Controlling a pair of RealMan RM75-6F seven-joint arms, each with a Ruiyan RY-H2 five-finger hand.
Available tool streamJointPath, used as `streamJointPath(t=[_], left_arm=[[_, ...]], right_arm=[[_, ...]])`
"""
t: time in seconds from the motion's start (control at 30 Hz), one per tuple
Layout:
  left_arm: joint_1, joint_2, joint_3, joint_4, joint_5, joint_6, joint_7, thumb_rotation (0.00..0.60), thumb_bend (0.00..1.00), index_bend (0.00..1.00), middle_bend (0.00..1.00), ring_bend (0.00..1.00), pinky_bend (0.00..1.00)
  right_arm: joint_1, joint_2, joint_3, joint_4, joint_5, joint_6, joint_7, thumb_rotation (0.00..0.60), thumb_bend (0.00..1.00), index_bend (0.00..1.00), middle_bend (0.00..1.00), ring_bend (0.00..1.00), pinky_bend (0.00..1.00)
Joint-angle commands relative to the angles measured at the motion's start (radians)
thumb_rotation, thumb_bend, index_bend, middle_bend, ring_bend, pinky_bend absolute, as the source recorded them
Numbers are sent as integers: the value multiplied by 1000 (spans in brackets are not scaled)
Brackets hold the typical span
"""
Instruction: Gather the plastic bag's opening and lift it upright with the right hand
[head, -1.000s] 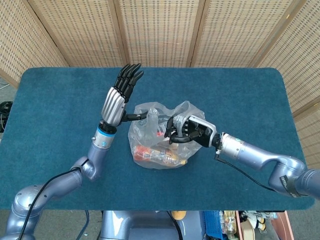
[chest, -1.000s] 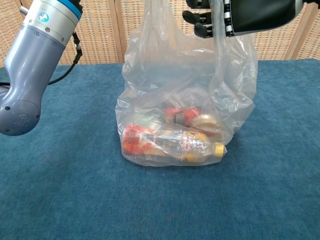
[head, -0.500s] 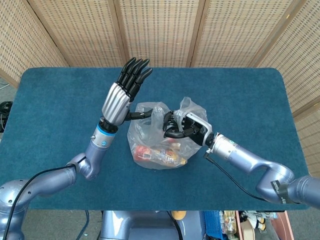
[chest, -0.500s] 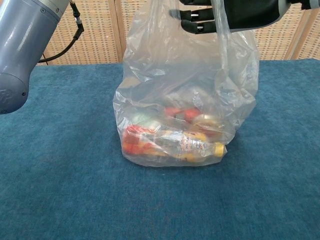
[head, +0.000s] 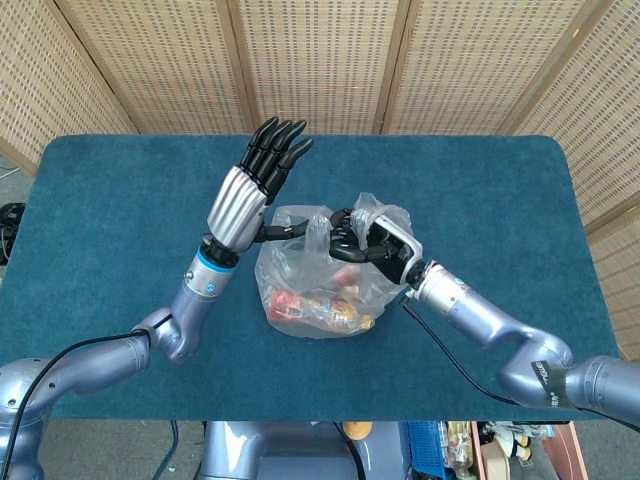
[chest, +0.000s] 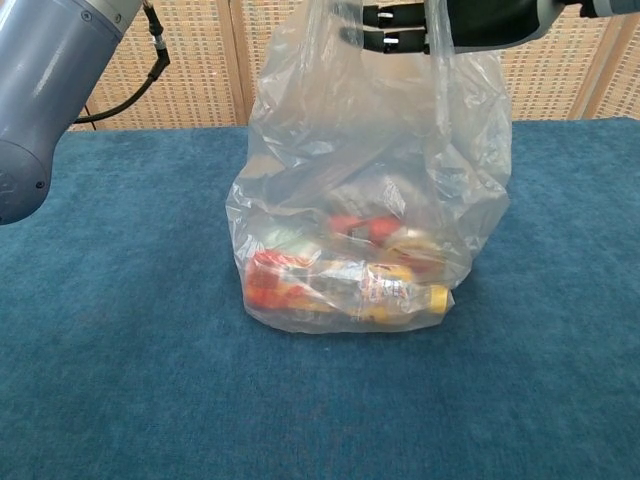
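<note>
Woven screens (head: 320, 60) back blue tabletop (head: 110, 240); right hand (head: 365, 240) clutches bag (chest: 370, 220), left hand (head: 250, 190) splayed.

The bench (chest: 120, 400) is covered in deep teal-blue cloth. On it the plastic bag (chest: 375, 180) is clear and colourless, showing red, orange and yellow packaging (chest: 340, 285) inside. The left hand (head: 245, 195) has a silver back and black fingers (head: 278, 150), with a blue ring at the wrist; the right hand (head: 372, 240) is black with white trim. Both arms are grey-blue metal. At twelve o'clock stands a tan woven screen (head: 320, 60) with pale wooden frames.
</note>
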Motion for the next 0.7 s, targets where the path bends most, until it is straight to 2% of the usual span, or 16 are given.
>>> streamJointPath(t=[0.03,0.23,0.37,0.7], left_arm=[[-7,5,-8,-8,-4,-8,14,600,151,0,0,0,0],[-19,15,-9,-13,8,-17,42,600,152,0,0,0,0],[-22,17,-7,-15,11,-21,52,600,151,0,0,0,0],[-21,3,-4,-10,4,-28,45,600,151,0,0,0,0]], right_arm=[[-14,-13,27,-7,6,-15,-16,600,175,490,525,298,319],[-31,-34,65,-6,5,-53,-44,600,176,486,518,274,270],[-44,-49,86,-4,4,-72,-67,600,175,433,445,202,231],[-70,-79,134,13,19,-118,-109,600,174,404,403,164,213]])
